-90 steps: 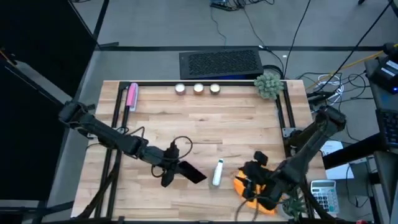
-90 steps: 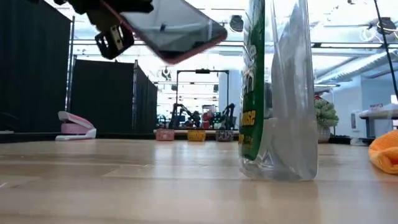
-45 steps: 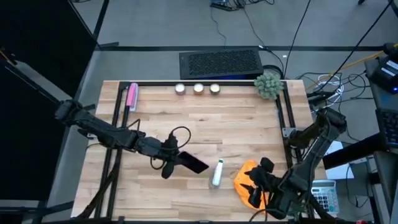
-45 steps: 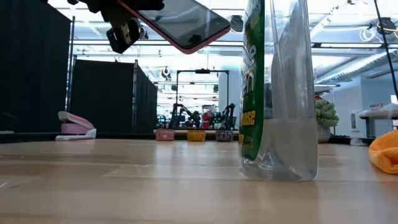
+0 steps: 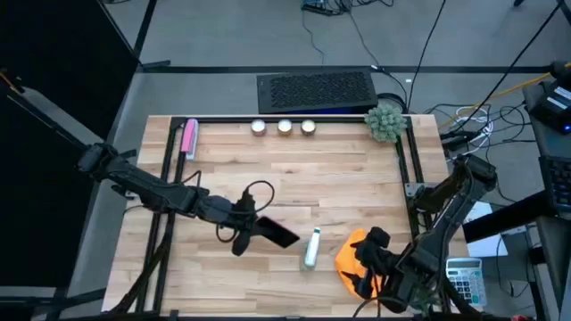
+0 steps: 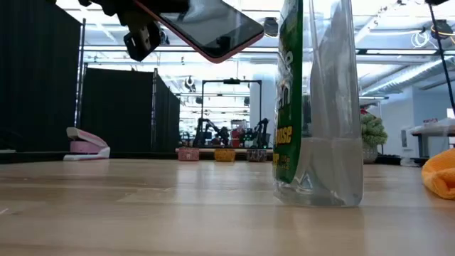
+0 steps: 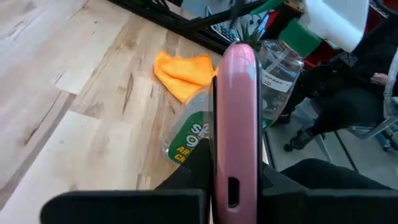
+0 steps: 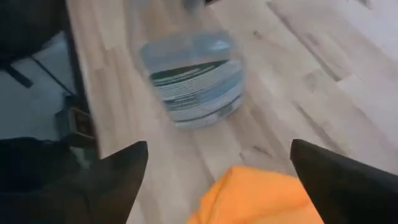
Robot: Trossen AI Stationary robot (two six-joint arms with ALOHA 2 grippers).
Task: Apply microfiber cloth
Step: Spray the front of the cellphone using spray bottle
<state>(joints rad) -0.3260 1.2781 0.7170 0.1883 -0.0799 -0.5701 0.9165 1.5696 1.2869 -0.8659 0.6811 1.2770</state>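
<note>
spray bottle (image 6: 313, 107) upright – clear liquid inside; microfiber cloth (image 5: 352, 259) beside

The microfiber cloth (image 5: 355, 259) is showing bright orange. The phone (image 6: 213, 27) is wearing a pink case around a black screen. The clear spray bottle (image 6: 313, 99) is carrying a green label with white lettering. The worktop (image 5: 294, 178) is showing pale wood grain.
</note>
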